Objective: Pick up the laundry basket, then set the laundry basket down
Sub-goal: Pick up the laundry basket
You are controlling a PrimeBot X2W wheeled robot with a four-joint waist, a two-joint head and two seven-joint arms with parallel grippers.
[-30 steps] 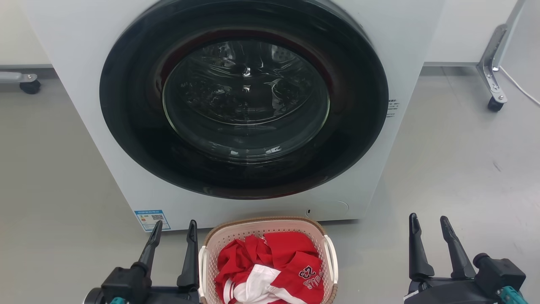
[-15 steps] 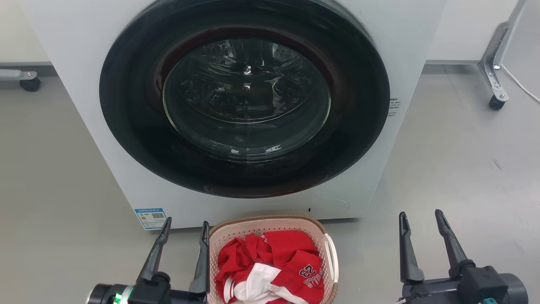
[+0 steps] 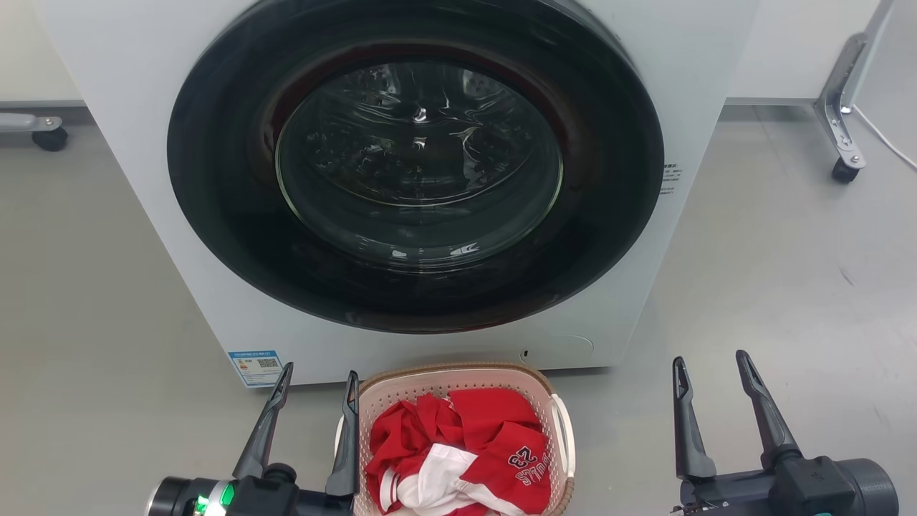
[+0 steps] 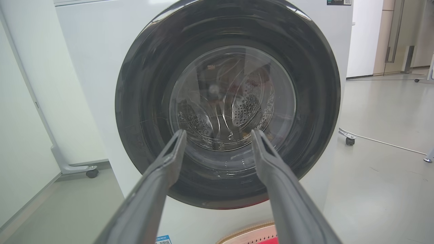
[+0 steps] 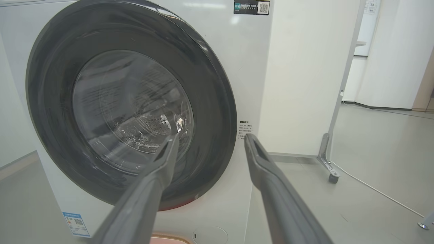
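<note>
Laundry basket (image 3: 458,371) w/ red clothes (image 3: 494,423) sits on floor (image 3: 788,251) before washing machine (image 3: 688,72); left gripper (image 3: 319,370), fingers spread, held well above the basket, right gripper (image 3: 709,357) spread, well apart, prob. readying a two-sided lift.

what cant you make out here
- laundry basket: near end cut off by the head view's bottom edge.
- blue label text: too small, head view.
- what's behind the door glass: glare, head view.
</note>
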